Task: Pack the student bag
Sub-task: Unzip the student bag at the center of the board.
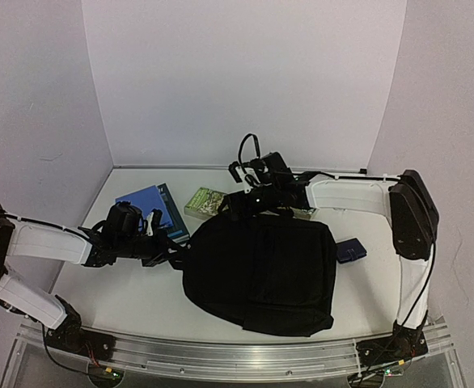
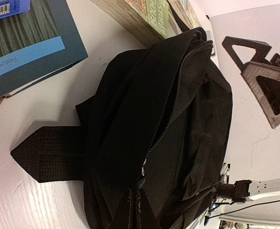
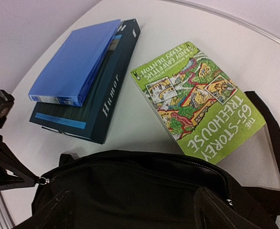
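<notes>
I see the student bag (image 1: 261, 275) lying flat in the middle of the table (image 1: 132, 299). The left gripper (image 1: 175, 252) is at the bag's 9 o'clock edge, jaws together; whether they pinch fabric, I cannot tell. The right gripper (image 1: 239, 206) hangs over the 12 o'clock edge, jaws apart, nothing between them.

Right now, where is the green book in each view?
Top external: green book at centre, just beyond the bag.
Left wrist: green book at top edge, beyond the bag.
Right wrist: green book right of centre, beyond the bag.
Shared landmark: the bag.
</notes>
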Motion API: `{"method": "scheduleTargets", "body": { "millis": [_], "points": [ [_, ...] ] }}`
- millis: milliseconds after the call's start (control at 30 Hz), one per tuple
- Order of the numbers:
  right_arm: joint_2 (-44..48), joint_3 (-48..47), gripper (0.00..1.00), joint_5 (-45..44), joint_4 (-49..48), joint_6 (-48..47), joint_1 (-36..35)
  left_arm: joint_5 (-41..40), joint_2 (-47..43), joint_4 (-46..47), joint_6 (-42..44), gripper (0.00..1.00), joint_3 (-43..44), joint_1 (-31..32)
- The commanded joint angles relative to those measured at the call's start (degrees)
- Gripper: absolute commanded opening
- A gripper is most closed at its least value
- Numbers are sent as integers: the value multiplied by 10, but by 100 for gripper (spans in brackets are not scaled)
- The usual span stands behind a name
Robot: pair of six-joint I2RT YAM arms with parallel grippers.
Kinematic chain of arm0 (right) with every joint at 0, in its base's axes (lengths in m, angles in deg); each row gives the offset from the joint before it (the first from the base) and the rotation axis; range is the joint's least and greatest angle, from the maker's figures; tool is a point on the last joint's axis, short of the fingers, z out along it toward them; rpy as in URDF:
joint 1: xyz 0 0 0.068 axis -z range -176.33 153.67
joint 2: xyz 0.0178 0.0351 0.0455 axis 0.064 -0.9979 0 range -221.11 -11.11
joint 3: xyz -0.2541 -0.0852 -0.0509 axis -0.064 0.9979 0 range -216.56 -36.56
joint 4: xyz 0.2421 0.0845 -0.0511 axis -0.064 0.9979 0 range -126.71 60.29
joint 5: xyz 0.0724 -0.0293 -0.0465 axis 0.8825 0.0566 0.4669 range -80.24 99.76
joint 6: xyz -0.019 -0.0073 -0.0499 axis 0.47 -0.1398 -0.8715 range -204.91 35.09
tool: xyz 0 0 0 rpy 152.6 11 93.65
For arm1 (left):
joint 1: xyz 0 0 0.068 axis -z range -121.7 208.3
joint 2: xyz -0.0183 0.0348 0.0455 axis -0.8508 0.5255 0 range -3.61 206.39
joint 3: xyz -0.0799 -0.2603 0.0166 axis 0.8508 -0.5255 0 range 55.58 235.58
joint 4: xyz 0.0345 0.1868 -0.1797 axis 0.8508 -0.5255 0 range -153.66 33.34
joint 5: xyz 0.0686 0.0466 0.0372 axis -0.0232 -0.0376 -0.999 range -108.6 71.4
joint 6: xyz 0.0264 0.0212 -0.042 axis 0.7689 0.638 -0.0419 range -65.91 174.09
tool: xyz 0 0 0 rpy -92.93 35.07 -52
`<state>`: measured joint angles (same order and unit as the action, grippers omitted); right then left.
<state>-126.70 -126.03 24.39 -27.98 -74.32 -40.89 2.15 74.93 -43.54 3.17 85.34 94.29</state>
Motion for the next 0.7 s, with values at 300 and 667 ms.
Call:
{"method": "scheduleTargets", "body": {
  "millis": [300,667],
  "points": [
    [-80,-80,83,-22,12,-46,-9,13,6,7,6,0,22,-1],
    [-104,-87,47,-11,17,-50,-9,10,4,1,8,0,22,-1]
  ]
}}
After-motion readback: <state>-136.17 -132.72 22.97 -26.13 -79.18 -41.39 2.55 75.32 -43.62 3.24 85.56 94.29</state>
